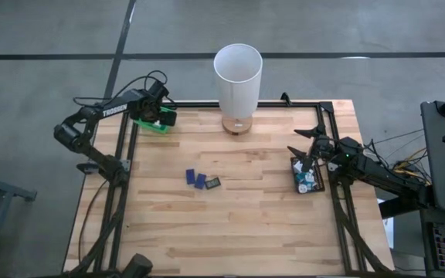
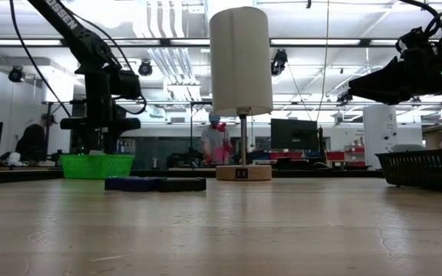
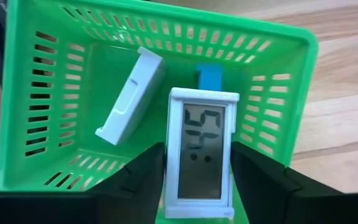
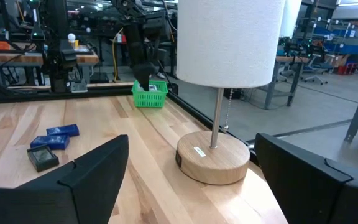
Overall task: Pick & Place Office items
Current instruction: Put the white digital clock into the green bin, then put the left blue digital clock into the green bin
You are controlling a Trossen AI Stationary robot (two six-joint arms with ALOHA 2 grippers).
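On the butcher-block table (image 1: 230,224), three small office items, two blue blocks (image 1: 195,178) and a dark one (image 1: 213,183), lie together near the middle. At the far left corner the left gripper (image 3: 197,180) hangs over the green basket (image 3: 30,112), clamped on a white digital clock (image 3: 201,152); a white holder (image 3: 131,96) lies inside. The right gripper (image 4: 188,180), spread wide and empty, hovers over the black tray (image 1: 307,176), facing the lamp (image 4: 219,93).

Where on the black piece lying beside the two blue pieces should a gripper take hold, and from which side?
Judging by its flat, low pose, the black piece is probably best pinched across its two narrower sides, coming straight down from above. One end sits close to a blue piece, so the fingers should avoid that end.
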